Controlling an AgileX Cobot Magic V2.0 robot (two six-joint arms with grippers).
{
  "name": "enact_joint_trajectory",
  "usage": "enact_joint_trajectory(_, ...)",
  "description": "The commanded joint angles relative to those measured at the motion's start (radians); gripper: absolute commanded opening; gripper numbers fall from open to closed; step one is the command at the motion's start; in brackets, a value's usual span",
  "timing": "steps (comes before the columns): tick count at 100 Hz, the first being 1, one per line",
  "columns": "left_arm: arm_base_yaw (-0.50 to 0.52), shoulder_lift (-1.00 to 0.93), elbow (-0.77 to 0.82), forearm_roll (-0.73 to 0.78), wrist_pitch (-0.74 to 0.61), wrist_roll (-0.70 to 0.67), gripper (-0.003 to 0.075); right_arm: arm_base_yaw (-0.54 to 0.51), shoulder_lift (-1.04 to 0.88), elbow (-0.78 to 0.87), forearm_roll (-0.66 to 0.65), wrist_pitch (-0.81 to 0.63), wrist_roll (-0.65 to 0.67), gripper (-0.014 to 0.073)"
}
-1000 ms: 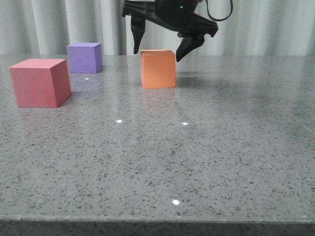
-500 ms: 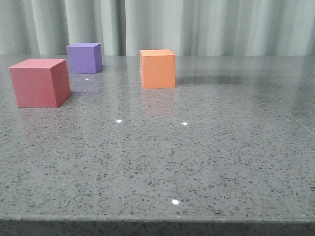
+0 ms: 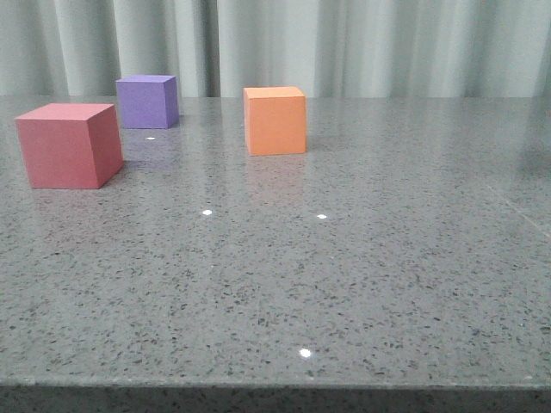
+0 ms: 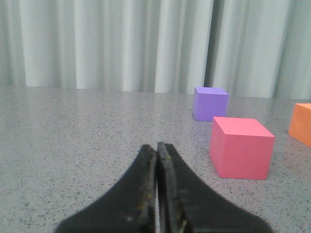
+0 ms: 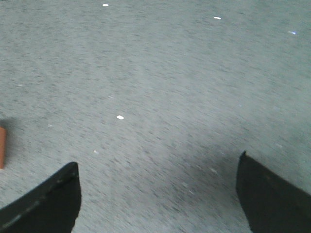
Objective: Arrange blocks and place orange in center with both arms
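In the front view the orange cube (image 3: 275,120) stands on the grey table near the back middle. The purple cube (image 3: 147,101) stands at the back left and the pinkish-red cube (image 3: 69,144) is nearer, at the left. Neither gripper shows in the front view. In the left wrist view my left gripper (image 4: 157,148) is shut and empty, low over the table, with the pinkish-red cube (image 4: 241,147), the purple cube (image 4: 210,103) and an edge of the orange cube (image 4: 301,124) ahead of it. My right gripper (image 5: 158,165) is open and empty above bare table; a sliver of the orange cube (image 5: 2,147) shows at the frame's edge.
The speckled grey table (image 3: 344,275) reaches to its front edge at the bottom of the front view. A pale curtain (image 3: 387,43) hangs behind the table.
Earlier the right gripper hung open over the orange cube; it has since left the front view. Its shadow right of the cube has gone. The cubes have not moved.
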Motion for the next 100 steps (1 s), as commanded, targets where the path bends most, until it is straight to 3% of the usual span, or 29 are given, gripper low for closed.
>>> enact_joint_trajectory(1,0.002,-0.034,0.043,0.001,-0.081,-0.008,-0.002,-0.036,-0.132,0.084,-0.023,-0.097,-0.022,0.0633)
enact_joint_trajectory(38,0.002,-0.034,0.043,0.001,-0.081,-0.008,-0.002,-0.041,-0.554,0.458,-0.087,-0.19,-0.023,0.0633)
enact_joint_trajectory(66,0.002,-0.034,0.043,0.001,-0.081,-0.008,-0.002,-0.041,-0.67,0.582,-0.098,-0.246,-0.023,0.0619)
enact_joint_trajectory(78,0.002,-0.034,0.043,0.032,-0.08,-0.008,-0.002,-0.041,-0.668,0.582,-0.098,-0.254,-0.023,0.0443)
enact_joint_trajectory(95,0.002,-0.034,0.043,0.055,-0.08,-0.008,-0.002,-0.041,-0.668,0.582,-0.097,-0.256,-0.023,0.001)
enact_joint_trajectory(100,0.002,-0.034,0.043,0.055,-0.08,-0.008,-0.002,-0.041,-0.668,0.582,-0.097,-0.256,-0.023,-0.0073)
